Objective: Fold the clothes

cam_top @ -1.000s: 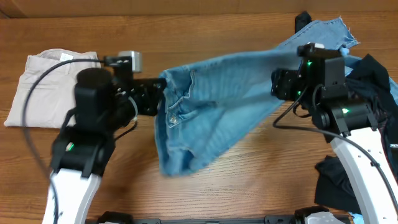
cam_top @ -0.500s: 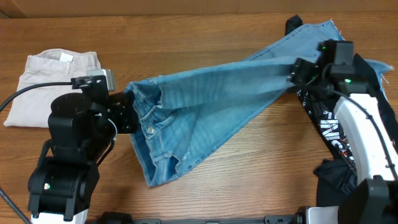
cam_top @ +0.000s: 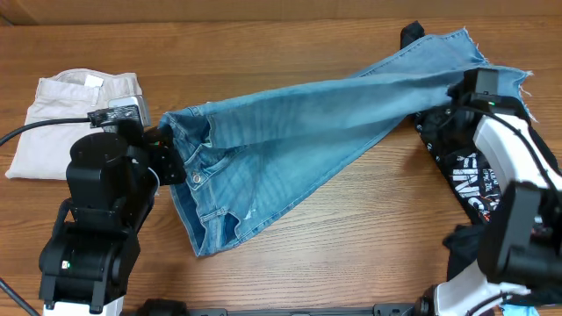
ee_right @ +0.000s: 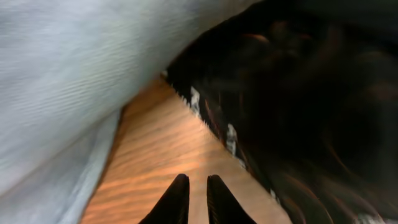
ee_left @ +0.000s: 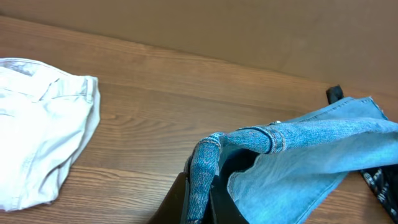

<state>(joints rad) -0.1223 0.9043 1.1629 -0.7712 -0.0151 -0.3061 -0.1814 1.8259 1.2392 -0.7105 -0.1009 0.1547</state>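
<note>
1. Jeans (cam_top: 290, 123) first: light-blue denim pulled out in one long diagonal across the worktop (cam_top: 369, 254). The waist end is at centre-left and the legs run up toward the far right.
2. Your left end effector (cam_top: 169, 151) is pinching the jeans at the waistband (ee_left: 249, 137). In the left wrist view the denim edge drops straight down between the dark fingers with no gap showing, and the waist opening stands up off the wood beside it.
3. The frayed hems (cam_top: 465, 39) are at the far right. One is close to the back edge of the worktop and the other is right by your right arm.
4. There's a small white rip (cam_top: 248, 213) on the lower, near part of the jeans, not far from the waist end.
5. Your right end effector (ee_right: 197, 186) has its two dark fingertips almost pressed together. You can see only a sliver of bare wood between them and nothing pinched. The tips hang over a strip of worktop, with denim filling the left of that view and dark cloth on the right.
6. That dark cloth is the black jersey (cam_top: 470, 180) with white print. It's bunched at the right side, touching the leg end of the jeans.
7. The beige trousers (cam_top: 75, 123) lie folded at the far left beside your left arm, with bare wood between them and the waistband.
</note>
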